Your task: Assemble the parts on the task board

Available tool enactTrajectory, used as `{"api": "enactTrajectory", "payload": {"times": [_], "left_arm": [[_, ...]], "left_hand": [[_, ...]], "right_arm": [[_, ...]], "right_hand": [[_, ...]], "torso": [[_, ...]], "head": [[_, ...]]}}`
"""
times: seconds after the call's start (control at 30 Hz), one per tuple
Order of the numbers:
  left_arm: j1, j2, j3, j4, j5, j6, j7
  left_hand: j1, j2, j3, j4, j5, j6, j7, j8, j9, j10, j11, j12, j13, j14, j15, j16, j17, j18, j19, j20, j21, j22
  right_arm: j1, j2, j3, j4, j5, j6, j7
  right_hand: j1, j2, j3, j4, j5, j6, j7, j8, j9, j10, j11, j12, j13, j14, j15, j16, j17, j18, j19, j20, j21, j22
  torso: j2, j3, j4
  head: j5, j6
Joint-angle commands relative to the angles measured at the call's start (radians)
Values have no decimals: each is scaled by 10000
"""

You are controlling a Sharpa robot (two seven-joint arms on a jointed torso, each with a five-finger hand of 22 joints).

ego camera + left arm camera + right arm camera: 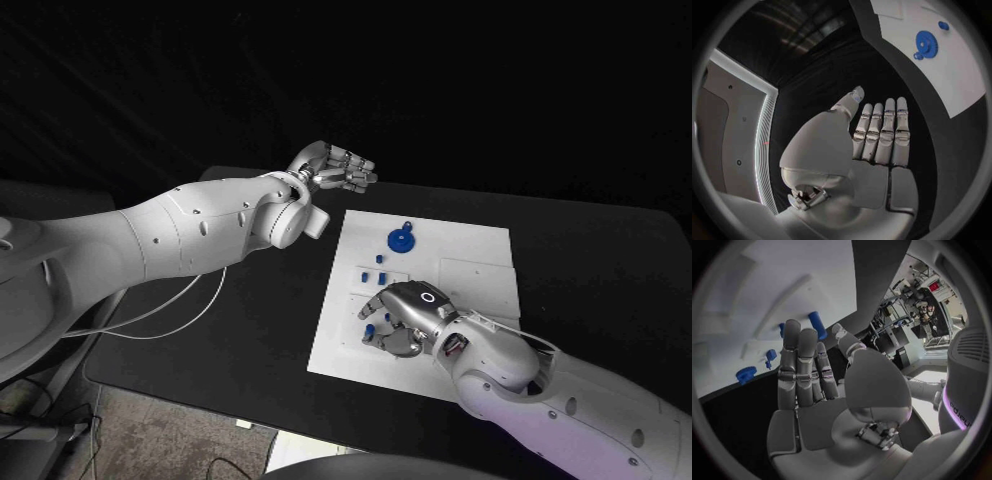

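The white task board [462,290] lies in the middle of the black table. A blue gear [401,240] stands near its far left corner, and small blue parts [378,270] lie just nearer. My right hand [407,318] hovers low over the board's near left area with its fingers curled and nothing in them. In the right wrist view a blue peg [817,325] sits just past the fingertips [799,335], with the gear [746,374] farther off. My left hand [335,170] is raised beyond the board's far left corner, fingers straight and empty [882,135]; the gear [926,44] lies nearer and to the right of it.
The black table [216,320] extends left of the board, and a white cable [159,310] hangs off its left edge. The board's right half [483,270] is bare white with shallow raised outlines.
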Motion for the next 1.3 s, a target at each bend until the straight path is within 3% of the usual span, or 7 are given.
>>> {"api": "enactTrajectory", "payload": {"times": [0.03,0.17,0.37,0.63,0.9,1.07,1.3], "left_arm": [[10,1,8,4,35,108,38],[10,-2,8,3,33,107,37],[10,-17,8,5,32,112,30],[10,-92,6,43,32,124,53],[-4,-288,4,96,33,120,126],[-59,-415,1,175,49,130,150],[-194,-626,-2,397,155,304,220]], "left_hand": [[0,79,-19,34,-12,-76,11,-17,-10,-67,7,61,-3,-66,0,-44,-9,161,80,8,66,-12],[0,79,-19,34,-12,-76,11,-17,-10,-67,7,61,-3,-66,0,-44,-9,161,80,8,66,-12],[6,76,-28,31,-13,-92,18,-15,-9,-77,11,62,-3,-73,3,-44,-9,163,77,12,64,-27],[6,83,-33,34,-6,-46,1,-6,-6,-56,3,63,-3,-62,-1,-43,-8,164,81,11,66,-39],[-26,97,-9,61,-12,-66,1,-11,-8,53,-29,62,-4,22,-32,-41,-6,151,100,-12,78,-39],[-41,94,-6,68,-5,-69,0,-11,-8,63,-33,61,-4,28,-33,-41,-6,146,101,-14,79,-39],[-82,75,13,84,-18,-88,3,-12,-9,114,-46,62,-5,52,-43,-40,-5,129,105,-24,78,-44]], "right_arm": [[-6,-44,1,55,869,-858,548],[-6,-100,6,97,1298,-1102,756],[-5,-292,100,208,1989,-1218,977],[81,-1142,855,549,4040,-1035,1138],[402,-2233,1333,563,5751,-107,758],[521,-2847,1436,477,6568,761,111],[564,-3679,1477,575,7365,2087,-1310]], "right_hand": [[257,-184,-766,488,-35,-577,-89,-6,-2,-239,50,59,12,-54,72,12,-20,41,275,95,-98,-99],[1094,-575,-2130,2059,143,-1857,-219,-51,-37,-519,131,103,13,-227,151,52,-28,129,244,192,-269,-291],[1365,-609,-2533,2686,205,-1935,-138,-58,-41,-469,118,126,13,-259,150,107,-57,127,273,195,-317,-378],[715,486,-1621,1083,289,-165,590,-30,8,1060,-247,248,7,36,-125,221,-8,-156,375,-91,67,-189],[230,878,-1372,465,676,892,87,-2,235,3379,-1077,1477,710,114,-630,158,72,-577,383,-545,246,-148],[-156,1045,-1869,154,1166,1026,-67,-18,470,2635,-1336,4509,3765,367,-821,448,506,-774,419,-803,684,-11],[-845,1338,-1425,691,1549,731,-108,3,1520,1911,-1398,9083,8804,116,-832,2526,3892,-675,415,-821,2742,1211]], "torso": [[1,-5,2],[1,-6,9],[0,-2,0],[-32,-5,-52],[-103,20,-160],[-149,46,-192],[-226,97,-224]], "head": [[-23,8],[-42,20],[-83,37],[-378,198],[-866,417],[-1251,543],[-1663,620]]}}
